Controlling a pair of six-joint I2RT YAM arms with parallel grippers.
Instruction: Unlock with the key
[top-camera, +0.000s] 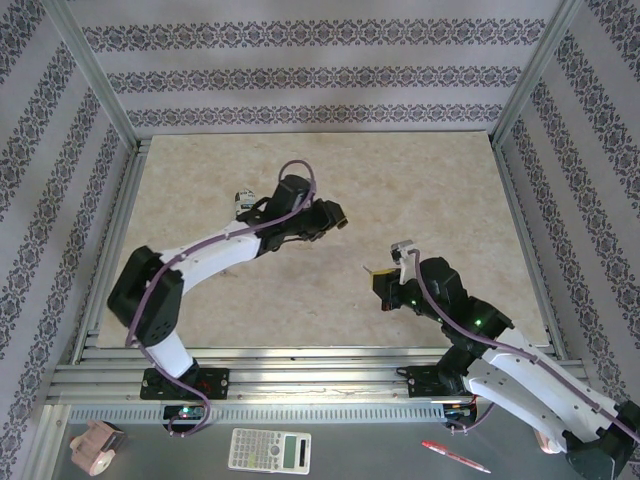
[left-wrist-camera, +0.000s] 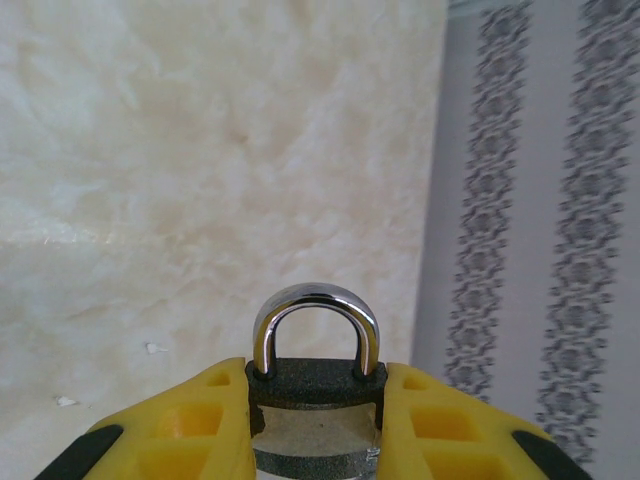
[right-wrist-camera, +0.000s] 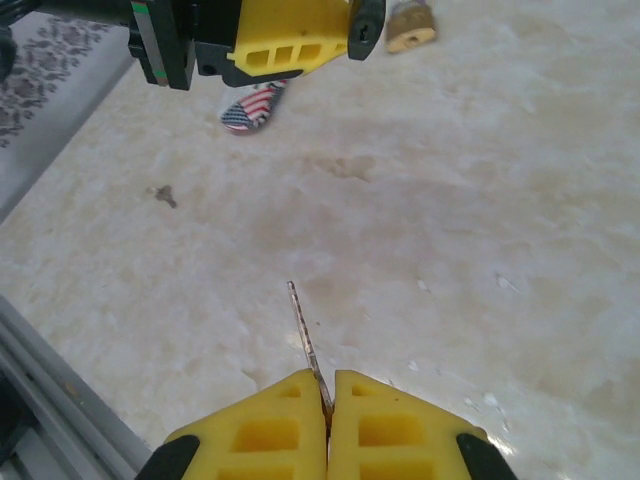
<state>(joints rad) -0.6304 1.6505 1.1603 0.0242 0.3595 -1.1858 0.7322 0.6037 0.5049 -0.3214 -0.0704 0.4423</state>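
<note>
Tabletop (top-camera: 330, 170) of pale marble pattern lies under 2 arms that meet near its middle. Over it the left claw (top-camera: 335, 214) is clamped on the small dark-grey padlock (left-wrist-camera: 316, 385), with the body between the yellow fingers (left-wrist-camera: 180, 430) and the chrome shackle pointing out past their tips. The right claw (right-wrist-camera: 328, 385), near and right of it, is pinched shut on the key (right-wrist-camera: 303, 325), whose thin blade sticks straight out from the tips. The blade's long axis aims far and left, roughly toward the left claw but apart from it. The keyhole is in view, so lining up probably comes next.
</note>
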